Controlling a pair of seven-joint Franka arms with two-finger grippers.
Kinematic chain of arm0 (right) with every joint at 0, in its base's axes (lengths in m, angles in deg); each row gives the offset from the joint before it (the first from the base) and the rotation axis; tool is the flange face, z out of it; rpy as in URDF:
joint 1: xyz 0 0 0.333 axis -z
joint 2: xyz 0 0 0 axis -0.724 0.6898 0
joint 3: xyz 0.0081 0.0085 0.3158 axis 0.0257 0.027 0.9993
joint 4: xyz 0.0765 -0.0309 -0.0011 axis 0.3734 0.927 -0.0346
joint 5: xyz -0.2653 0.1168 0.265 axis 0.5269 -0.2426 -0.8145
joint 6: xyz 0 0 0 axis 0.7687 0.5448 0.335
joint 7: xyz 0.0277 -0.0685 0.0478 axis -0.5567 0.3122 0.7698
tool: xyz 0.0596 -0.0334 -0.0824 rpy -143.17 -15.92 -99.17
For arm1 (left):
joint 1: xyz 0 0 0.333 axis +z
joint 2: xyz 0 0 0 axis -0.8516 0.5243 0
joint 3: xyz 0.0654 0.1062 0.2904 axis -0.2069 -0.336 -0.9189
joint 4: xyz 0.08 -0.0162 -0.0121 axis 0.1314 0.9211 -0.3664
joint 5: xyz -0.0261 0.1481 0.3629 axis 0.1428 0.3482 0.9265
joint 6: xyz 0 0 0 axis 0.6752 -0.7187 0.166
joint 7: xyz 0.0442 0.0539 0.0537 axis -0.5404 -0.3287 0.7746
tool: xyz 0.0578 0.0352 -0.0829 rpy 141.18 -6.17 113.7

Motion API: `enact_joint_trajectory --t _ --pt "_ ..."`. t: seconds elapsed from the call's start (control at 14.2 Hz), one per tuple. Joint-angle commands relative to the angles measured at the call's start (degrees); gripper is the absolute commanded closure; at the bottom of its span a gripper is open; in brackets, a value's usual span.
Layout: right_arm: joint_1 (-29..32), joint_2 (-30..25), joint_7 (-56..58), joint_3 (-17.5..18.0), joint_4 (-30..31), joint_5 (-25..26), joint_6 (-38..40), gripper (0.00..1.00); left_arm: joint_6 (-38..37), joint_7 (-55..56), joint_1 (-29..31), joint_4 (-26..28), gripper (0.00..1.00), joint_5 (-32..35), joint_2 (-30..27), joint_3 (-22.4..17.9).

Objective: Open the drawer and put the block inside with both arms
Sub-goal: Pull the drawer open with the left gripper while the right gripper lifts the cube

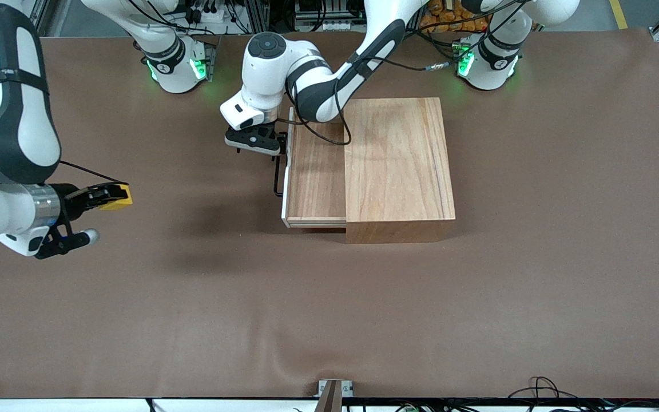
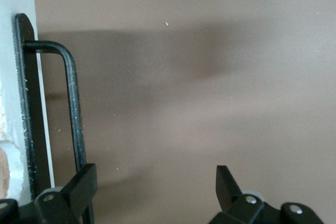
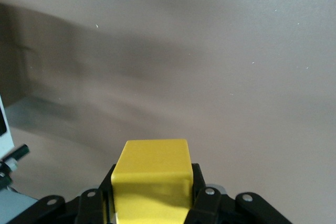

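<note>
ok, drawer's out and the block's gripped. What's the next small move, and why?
Probably carry the small yellow cube, clamped in the right gripper above the brown table, across to over the shallow light-wood drawer. The drawer is slid out of the plain wooden box and looks empty. The left gripper sits open at the black wire handle.

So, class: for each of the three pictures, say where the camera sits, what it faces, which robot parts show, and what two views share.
Front view: high across the table, facing both bases; shows both arms, the wooden box and the open drawer.
Left wrist view: on the left arm, looking at the drawer's wire handle; left end effector open beside it.
Right wrist view: on the right arm, facing the table; right end effector shut on the yellow block.
Shared: the block and handle also appear in the front view.
</note>
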Motion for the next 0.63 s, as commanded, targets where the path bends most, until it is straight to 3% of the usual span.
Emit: enact_joint_trajectory --t 0.0,0.28,0.56 --pt "-1.64 -2.50 -5.30 -0.25 0.25 -0.76 1.52 0.85 -3.85 -0.13 0.24 -1.13 0.00 -1.61 -1.58 -0.29" --pt "-3.48 -5.66 -7.76 -0.25 3.93 -1.29 0.92 0.84 -7.36 -2.22 3.31 -0.17 0.00 -1.87 -6.66 -0.03" --pt "-4.19 -9.79 -10.22 -0.25 10.60 -4.27 -3.20 0.84 -17.55 -3.82 6.65 0.28 0.00 -2.31 -12.91 -0.20"
